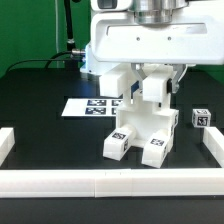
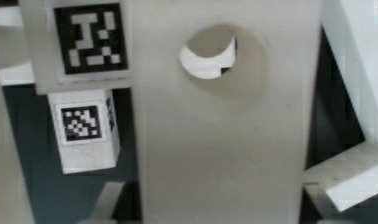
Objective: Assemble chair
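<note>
We find tool low over chair, which stands on desk directly beneath. Tool's fingers closed on chair. Risk, we judge: off-centre push tips chair, or knocks loose cube beside tool.

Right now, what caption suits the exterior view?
Robot gripper at the partly built white chair on a black table, a loose tagged cube nearby.

White chair panel close up, round hole, two tags.
</note>
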Action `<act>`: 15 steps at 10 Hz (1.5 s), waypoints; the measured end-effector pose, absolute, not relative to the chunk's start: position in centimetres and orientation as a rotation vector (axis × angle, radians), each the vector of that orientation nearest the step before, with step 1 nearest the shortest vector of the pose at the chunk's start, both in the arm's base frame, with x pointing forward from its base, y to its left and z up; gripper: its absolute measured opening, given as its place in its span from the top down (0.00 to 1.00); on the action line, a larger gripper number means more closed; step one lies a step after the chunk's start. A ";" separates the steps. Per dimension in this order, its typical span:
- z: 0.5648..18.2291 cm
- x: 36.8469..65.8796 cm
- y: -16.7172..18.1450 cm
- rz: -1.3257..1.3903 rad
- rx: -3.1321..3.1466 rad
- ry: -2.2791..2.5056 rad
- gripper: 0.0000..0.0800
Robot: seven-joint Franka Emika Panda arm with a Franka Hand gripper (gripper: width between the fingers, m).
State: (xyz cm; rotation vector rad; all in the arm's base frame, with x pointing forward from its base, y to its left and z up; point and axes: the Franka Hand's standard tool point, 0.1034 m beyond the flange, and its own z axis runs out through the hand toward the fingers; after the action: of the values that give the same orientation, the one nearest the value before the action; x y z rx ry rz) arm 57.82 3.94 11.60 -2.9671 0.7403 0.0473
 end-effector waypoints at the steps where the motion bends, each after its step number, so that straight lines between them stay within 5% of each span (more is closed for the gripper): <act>1: 11.6 57.8 4.2 0.047 -2.969 0.735 0.64; 15: 10.3 57.3 4.7 0.066 -2.954 0.827 0.64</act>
State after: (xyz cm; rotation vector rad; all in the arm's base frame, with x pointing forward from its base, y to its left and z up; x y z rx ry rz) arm 57.33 4.68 10.30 -2.9543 0.8272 0.0664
